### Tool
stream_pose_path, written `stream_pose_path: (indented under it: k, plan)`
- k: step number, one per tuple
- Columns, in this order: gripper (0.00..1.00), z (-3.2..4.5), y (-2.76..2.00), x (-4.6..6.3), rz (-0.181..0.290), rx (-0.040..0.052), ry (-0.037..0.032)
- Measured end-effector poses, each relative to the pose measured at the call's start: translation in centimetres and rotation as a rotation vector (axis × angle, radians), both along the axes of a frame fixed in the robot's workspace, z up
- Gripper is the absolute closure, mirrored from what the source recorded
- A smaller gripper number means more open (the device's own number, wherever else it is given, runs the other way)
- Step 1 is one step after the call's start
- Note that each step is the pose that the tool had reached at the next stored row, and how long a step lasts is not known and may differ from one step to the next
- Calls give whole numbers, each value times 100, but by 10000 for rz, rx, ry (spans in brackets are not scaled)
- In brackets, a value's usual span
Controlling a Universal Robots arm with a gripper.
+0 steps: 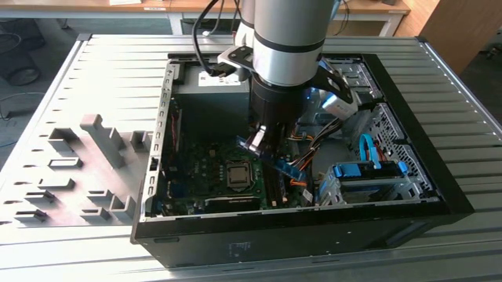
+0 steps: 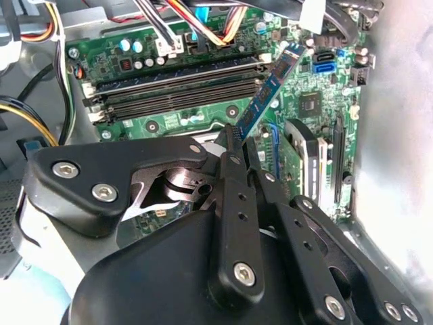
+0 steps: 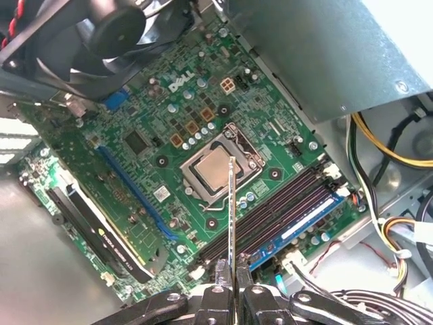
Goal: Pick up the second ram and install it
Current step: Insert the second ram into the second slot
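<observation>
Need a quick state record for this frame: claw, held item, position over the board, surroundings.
claw: black claw, shut on the stick
held: slim blue memory stick, gripped at one end, tilted in the exterior view
position: above the green motherboard, near the long black memory slots, not seated
surroundings: open black computer case on a grey slatted metal table

The arm (image 1: 288,26) is a silver-grey cylinder ringed by a black band above a black wrist section, with black cables (image 1: 197,47) looping beside it. The gripper (image 2: 238,139) is built of matte black plates and slim straight fingers (image 2: 235,189) drilled with small holes, pinned together with silver round-headed screws (image 2: 245,273)
</observation>
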State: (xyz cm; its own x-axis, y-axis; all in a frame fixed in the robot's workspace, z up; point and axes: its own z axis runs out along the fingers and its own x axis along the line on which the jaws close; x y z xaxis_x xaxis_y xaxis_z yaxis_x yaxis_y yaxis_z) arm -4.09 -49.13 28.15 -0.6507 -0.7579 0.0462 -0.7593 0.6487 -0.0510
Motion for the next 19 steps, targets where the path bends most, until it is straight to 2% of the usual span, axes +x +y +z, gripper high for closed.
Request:
stream_pose_path:
  k: [4, 9, 10, 17, 19]
  plan:
    - [86, -1, 0, 0, -353, -36, 1]
    - [86, -6, 0, 0, -789, -24, 2]
    - [86, -7, 0, 0, -862, 15, 3]
    - [86, -10, 0, -4, -1178, 468, 23]
    - [86, -11, 1, -4, -1289, 523, 23]
